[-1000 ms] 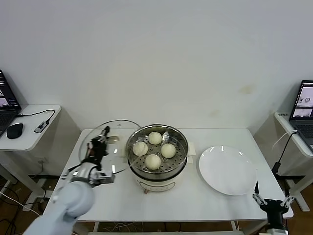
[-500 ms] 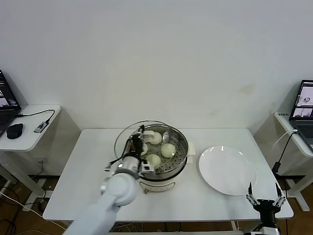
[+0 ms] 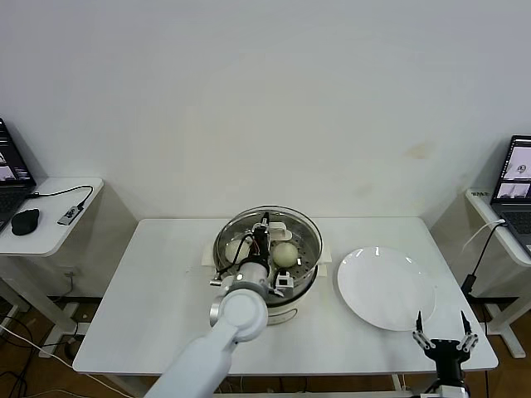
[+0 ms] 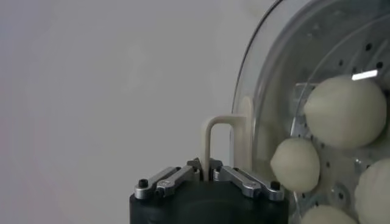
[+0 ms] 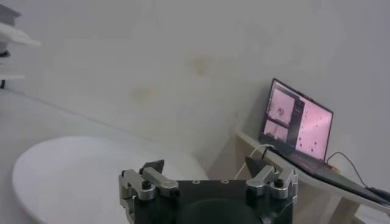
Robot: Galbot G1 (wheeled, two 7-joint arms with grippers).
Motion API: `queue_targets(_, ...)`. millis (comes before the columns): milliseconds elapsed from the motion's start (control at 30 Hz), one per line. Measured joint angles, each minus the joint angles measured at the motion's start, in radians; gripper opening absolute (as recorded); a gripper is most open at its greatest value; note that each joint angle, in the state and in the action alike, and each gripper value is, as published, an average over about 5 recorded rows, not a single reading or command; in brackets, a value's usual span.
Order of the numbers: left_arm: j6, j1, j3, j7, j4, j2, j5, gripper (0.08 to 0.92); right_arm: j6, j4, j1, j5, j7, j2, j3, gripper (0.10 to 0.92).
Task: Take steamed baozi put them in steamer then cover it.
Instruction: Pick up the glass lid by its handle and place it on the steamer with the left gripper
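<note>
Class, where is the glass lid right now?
In the head view the lid is over the steamer at table centre, left of the plate, its handle held by the left gripper.

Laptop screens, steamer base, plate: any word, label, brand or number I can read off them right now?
None can be read.
Laptop on the right side desk: pink windows on screen, any text too small to read.
Laptop on the left side desk: screen content too small to read.
Steamer, cover, plate: no markings visible.
</note>
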Motion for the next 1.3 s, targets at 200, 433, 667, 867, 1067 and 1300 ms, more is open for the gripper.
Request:
queue_targets(200, -0.007, 0.002, -0.007, 0.002, 0.028, -0.022, 0.034, 0.145, 0.003, -0.005, -0.001, -0.003, 0.000, 0.000, -0.001, 0.823)
queue_targets(433, -0.010, 0.012, -0.027, 0.004, 0.033, -0.037, 0.051, 0.145, 0.006, -0.012, -0.001, -0.007, -0.001, 0.000, -0.004, 0.823)
queue_targets(667, -0.014, 0.023, -0.048, 0.002, 0.044, -0.048, 0.060, 0.145, 0.006, -0.015, 0.000, -0.011, -0.002, 0.000, -0.009, 0.823)
queue_targets(867, -0.018, 0.033, -0.056, -0.003, 0.045, -0.054, 0.065, 0.145, 0.007, -0.016, 0.000, -0.011, -0.002, 0.000, -0.010, 0.823)
queue_targets(1067, -0.018, 0.045, -0.055, 0.000, 0.035, -0.057, 0.065, 0.145, 0.007, -0.018, 0.000, -0.013, -0.002, 0.000, -0.012, 0.823)
queue_targets(1300, -0.018, 0.053, -0.057, 0.001, 0.025, -0.059, 0.065, 0.145, 0.007, -0.018, 0.000, -0.015, -0.002, 0.000, -0.016, 0.823)
